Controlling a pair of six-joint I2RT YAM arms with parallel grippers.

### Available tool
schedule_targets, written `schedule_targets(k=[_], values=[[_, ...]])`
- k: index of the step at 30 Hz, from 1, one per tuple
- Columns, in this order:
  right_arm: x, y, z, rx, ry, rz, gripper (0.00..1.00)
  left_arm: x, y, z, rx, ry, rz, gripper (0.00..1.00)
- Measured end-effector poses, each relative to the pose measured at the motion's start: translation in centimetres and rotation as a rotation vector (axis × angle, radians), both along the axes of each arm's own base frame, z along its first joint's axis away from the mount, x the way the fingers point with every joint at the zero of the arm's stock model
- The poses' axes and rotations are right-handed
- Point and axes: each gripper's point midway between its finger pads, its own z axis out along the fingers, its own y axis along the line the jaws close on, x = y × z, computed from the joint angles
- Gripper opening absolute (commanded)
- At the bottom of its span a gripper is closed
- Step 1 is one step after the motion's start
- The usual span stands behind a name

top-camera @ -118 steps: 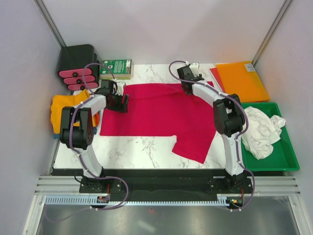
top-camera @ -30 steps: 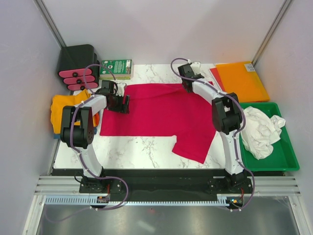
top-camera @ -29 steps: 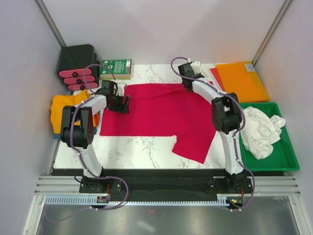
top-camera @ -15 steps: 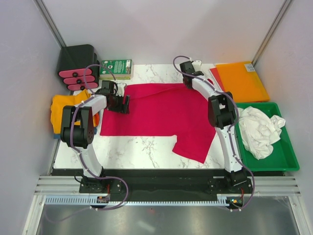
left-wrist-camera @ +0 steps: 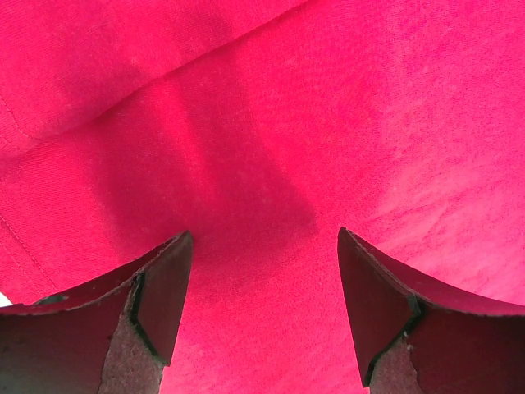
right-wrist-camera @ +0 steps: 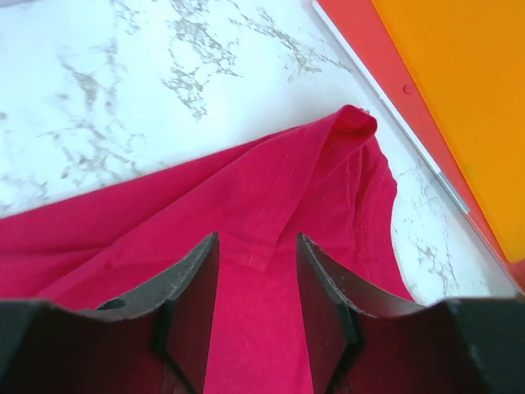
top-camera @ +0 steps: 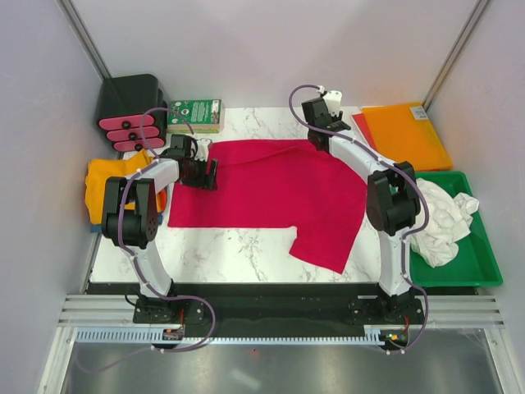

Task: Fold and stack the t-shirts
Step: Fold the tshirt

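Right hand [right-wrist-camera: 254, 246] drawn back, t-shirt [top-camera: 271, 189] edge free

White marble surface [top-camera: 238, 246]. Far R corner: flat orange plastic sheet [top-camera: 404, 134] lying on a red sheet [top-camera: 359, 125], w/ green plastic tray [top-camera: 476, 267] just nearer along R edge. Far L corner: black bin [top-camera: 131, 97] w/ three pink oblong pcs [top-camera: 129, 134] at its front; green printed box [top-camera: 194, 115] just beside it.

Pale grey flat walls [top-camera: 271, 49] are enclosing a white marble-patterned tabletop [top-camera: 230, 246], soft even light is falling across it, and a ribbed silver aluminium rail [top-camera: 94, 312] is running along its near edge.
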Motion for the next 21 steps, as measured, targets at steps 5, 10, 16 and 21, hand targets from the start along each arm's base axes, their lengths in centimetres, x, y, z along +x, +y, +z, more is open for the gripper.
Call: schedule_targets(k=[5, 10, 16, 21], values=[[-1.5, 0.2, 0.2, -0.006, -0.01, 0.0, 0.49, 0.0, 0.0, 0.0, -0.002, 0.0, 0.0, 0.78], [-1.6, -2.0, -4.8, -0.036, 0.086, -0.044, 0.48, 0.0, -0.2, 0.0, -0.01, 0.001, -0.004, 0.78], [-0.6, -3.9, -8.5, -0.032, 0.147, -0.086, 0.48, -0.1, -0.4, 0.1, -0.02, 0.002, -0.009, 0.78], [1.2, -3.8, -7.3, 0.024, 0.098, -0.101, 0.49, -0.1, -0.4, 0.1, -0.023, 0.002, -0.009, 0.78]])
